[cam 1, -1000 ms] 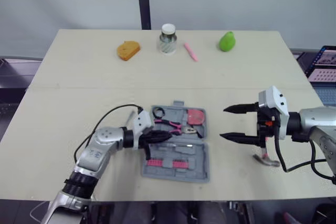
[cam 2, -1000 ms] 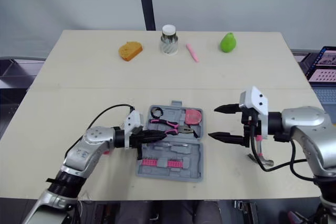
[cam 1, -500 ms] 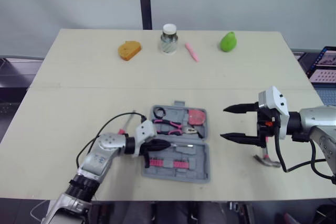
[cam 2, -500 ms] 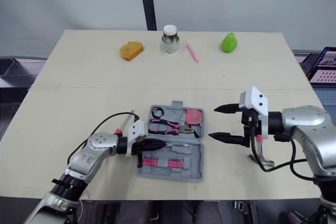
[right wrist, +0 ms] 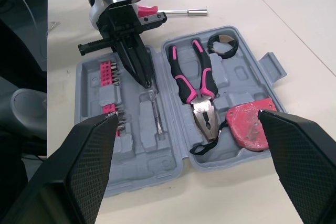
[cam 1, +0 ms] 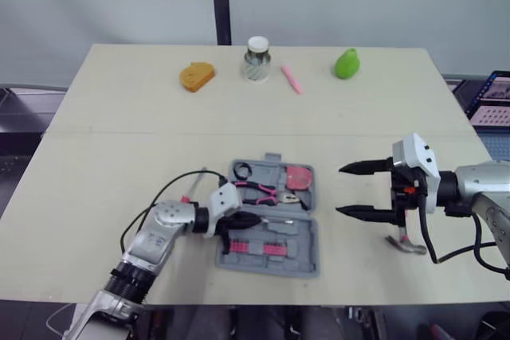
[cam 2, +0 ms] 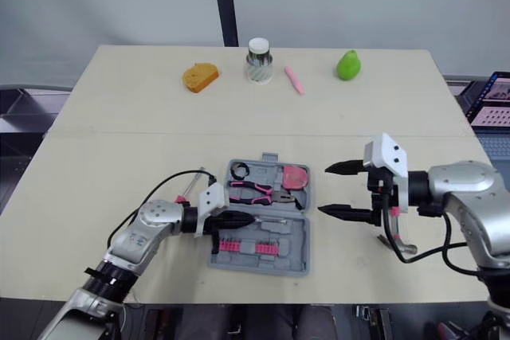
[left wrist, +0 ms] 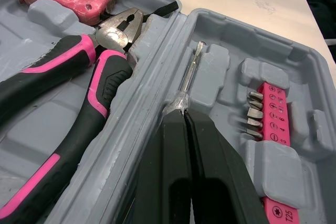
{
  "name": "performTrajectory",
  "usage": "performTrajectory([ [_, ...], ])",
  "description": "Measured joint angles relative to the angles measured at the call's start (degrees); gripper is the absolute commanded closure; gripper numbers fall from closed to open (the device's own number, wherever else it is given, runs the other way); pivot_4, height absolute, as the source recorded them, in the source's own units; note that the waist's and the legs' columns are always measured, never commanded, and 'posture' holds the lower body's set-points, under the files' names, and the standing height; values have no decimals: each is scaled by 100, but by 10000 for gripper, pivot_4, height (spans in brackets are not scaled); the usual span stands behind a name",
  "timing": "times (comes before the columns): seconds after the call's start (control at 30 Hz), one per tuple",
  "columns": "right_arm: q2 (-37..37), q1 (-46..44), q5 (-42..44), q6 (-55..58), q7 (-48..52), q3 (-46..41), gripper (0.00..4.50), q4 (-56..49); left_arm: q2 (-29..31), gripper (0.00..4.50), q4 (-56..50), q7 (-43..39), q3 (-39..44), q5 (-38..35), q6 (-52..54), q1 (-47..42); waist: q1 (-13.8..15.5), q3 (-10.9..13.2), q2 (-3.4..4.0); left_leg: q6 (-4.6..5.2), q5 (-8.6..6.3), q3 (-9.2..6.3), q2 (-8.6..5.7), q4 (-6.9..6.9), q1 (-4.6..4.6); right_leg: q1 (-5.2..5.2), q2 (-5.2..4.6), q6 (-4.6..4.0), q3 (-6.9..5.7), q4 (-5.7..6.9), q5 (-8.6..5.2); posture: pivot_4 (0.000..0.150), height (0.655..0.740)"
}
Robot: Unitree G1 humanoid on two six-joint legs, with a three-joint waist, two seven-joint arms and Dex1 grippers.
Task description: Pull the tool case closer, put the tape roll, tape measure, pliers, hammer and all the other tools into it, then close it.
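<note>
Two roles: left gripper [left wrist: 184, 115] clamps the metal shaft [left wrist: 190, 74], seating it in the tool case [cam 1: 267, 254]; right gripper [cam 1: 339, 190] hovers agape.

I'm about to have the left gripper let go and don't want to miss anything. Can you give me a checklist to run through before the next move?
1. Metal rod lying in its groove in the case, left gripper shut on it: ok.
2. Pliers, tape measure and tape roll in the case: ok.
3. Hammer packed: not ok, it lies on the table by the right gripper.
4. Pink-handled tool packed: not ok, it lies on the table beside the case.
5. Right gripper open and free: ok.
</note>
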Motion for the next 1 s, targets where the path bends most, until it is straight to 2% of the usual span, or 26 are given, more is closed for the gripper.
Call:
performTrajectory([
  [0.67,-61,64,6,9,163,0,0,-39,36,43930,-22,134,-311,302,98,-90,22,-29,1,1,0,-8,1,-1,11,16,-6,0,-4,-3,0,1500,7400],
  [1.0,-61,48,4,13,162,0,0,-44,151,43930,-42,206,-519,385,219,-131,-3,-144,12,-2,-12,-14,10,-10,38,50,1,0,-11,-28,0,1500,7400],
])
